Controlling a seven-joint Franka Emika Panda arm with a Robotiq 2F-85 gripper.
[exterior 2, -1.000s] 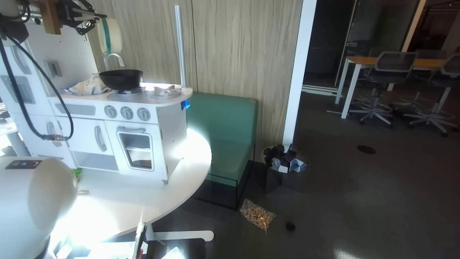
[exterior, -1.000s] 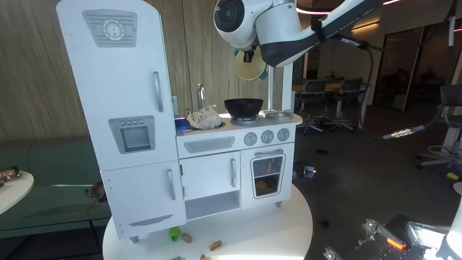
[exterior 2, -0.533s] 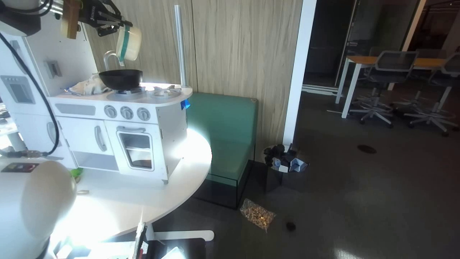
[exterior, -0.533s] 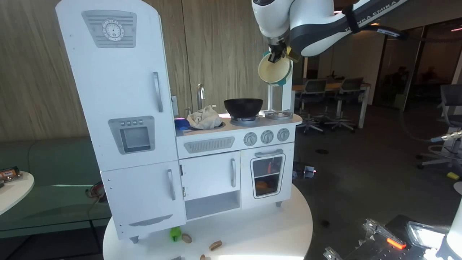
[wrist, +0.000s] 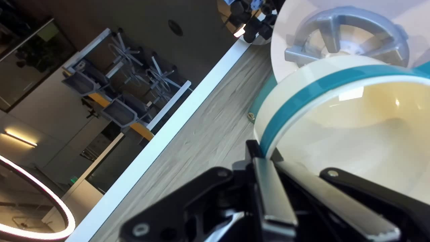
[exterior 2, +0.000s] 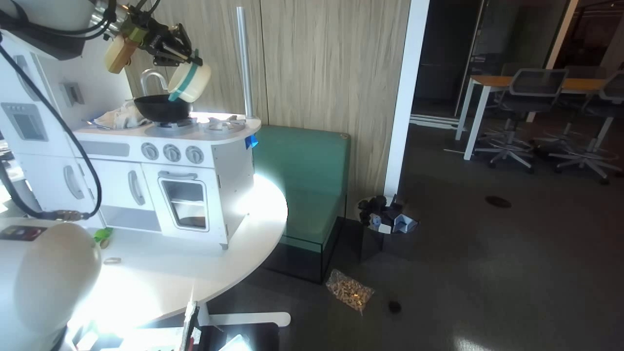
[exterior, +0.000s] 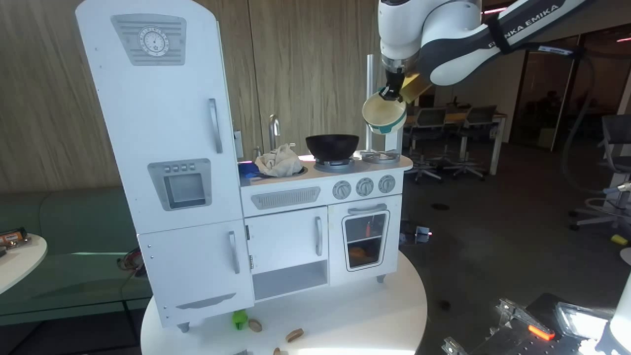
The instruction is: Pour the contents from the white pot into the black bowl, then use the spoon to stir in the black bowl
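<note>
- seeing a white toy fridge (exterior: 165, 133) at left in an exterior view, noted a green object (exterior: 239, 319) and brown pieces (exterior: 294, 335) on the round table (exterior: 374, 315) near its foot.
- further right, found a crumpled pale cloth (exterior: 280, 161) on the toy counter (exterior: 311, 174), in front of the faucet (exterior: 274, 130).
- next, saw the black bowl (exterior: 333, 148) upright on the left burner (exterior: 335, 167).
- right of that, spotted the white pot (exterior: 382, 113), teal-banded, held up apart from the bowl, tilted over, inside showing.
- in the wrist view, saw the gripper (wrist: 266, 155) clamped on the pot's rim from both sides.
- at upper right, made out the white arm (exterior: 451, 22), and well behind it office chairs (exterior: 433, 118).
</note>
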